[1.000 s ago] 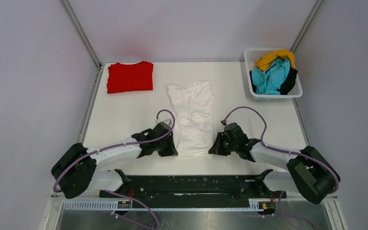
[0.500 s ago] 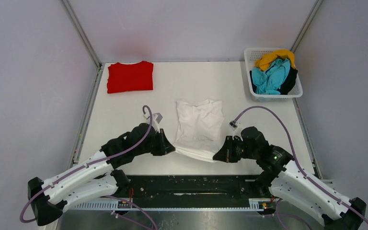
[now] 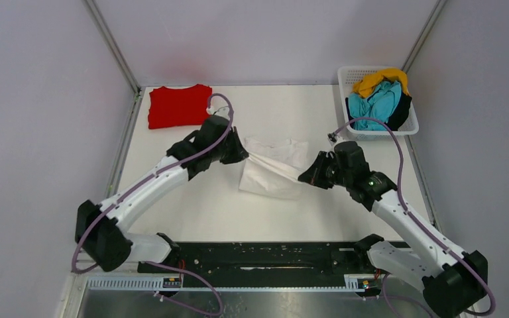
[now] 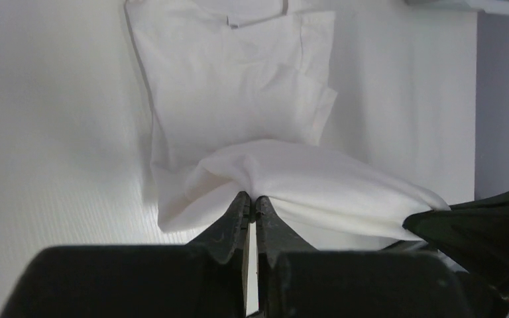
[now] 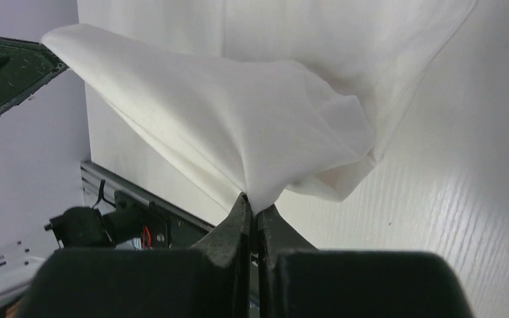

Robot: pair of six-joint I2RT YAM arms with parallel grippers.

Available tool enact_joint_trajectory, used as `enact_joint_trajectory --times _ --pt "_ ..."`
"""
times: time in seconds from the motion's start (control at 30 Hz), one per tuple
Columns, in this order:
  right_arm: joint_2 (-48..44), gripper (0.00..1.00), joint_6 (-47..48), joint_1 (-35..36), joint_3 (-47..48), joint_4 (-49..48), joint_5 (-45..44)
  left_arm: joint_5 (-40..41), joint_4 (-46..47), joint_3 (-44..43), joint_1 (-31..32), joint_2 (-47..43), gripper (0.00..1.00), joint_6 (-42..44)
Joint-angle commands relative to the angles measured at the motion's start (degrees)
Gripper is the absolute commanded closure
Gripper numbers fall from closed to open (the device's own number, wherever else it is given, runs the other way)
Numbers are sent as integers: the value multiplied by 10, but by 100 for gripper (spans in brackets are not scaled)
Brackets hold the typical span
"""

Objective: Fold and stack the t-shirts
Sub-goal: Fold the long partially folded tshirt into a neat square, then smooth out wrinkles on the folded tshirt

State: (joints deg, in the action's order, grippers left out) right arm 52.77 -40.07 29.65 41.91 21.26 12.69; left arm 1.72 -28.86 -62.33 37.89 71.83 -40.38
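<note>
The white t-shirt (image 3: 272,169) lies at mid-table, its near hem lifted and carried over the rest of it. My left gripper (image 3: 242,156) is shut on the hem's left corner; in the left wrist view (image 4: 252,199) the cloth bunches at its tips over the flat shirt (image 4: 238,79). My right gripper (image 3: 303,176) is shut on the right corner; in the right wrist view (image 5: 252,202) the white t-shirt (image 5: 238,126) hangs stretched from it. A folded red t-shirt (image 3: 179,106) lies at the back left. Teal (image 3: 374,106), yellow (image 3: 371,81) and black shirts fill the basket.
The white lattice basket (image 3: 346,119) stands at the back right corner. The table (image 3: 192,199) is white, with metal frame rails along its sides and grey walls around. The black arm base bar runs along the near edge.
Both grippers have lifted the white t-shirt's near hem and carried it away from the near edge, over the shirt toward its collar. The shirt now looks about half as long.
</note>
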Motion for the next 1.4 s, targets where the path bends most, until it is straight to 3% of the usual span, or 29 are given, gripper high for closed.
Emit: enact_joint_trajectory --times 0.0,0.37,0.5,0.53,0.6,0.63,0.67,0.7,0.73,0.77,0.9,1.07,1.23,1.37 --pt "67 100 32 -57 39 -5 28 33 35 -92 -52 80 100 47" --pt "313 93 38 -152 159 -74 79 -14 55 -259 -113 324 99 85" --pt "395 87 27 -167 195 -100 77 2 21 -352 -119 422 82 94" --pt "415 82 25 -171 204 -110 76 1 17 -372 -121 444 73 97" --pt "456 75 22 -181 229 -133 78 -4 13 -411 -125 482 45 102" --pt "475 67 20 -187 247 -137 75 -9 10 -441 -126 504 31 106" --pt "491 50 19 -191 264 -133 69 -11 -1 -471 -128 520 16 108" --pt "499 21 20 -195 281 -127 63 -14 -18 -499 -130 531 3 112" --pt "501 2 24 -196 296 -114 46 -15 -44 -520 -130 536 1 116" --pt "494 1 30 -196 299 -103 37 -14 -54 -526 -129 533 1 117" --pt "428 1 41 -195 244 -107 22 -39 -6 -415 -129 446 1 109" --pt "357 1 32 -175 146 -183 95 -233 121 -245 -114 345 1 68" --pt "397 1 21 -157 158 -244 189 -279 171 -146 -80 308 1 45" --pt "470 1 23 -157 214 -246 169 -268 225 -73 -73 303 1 31"
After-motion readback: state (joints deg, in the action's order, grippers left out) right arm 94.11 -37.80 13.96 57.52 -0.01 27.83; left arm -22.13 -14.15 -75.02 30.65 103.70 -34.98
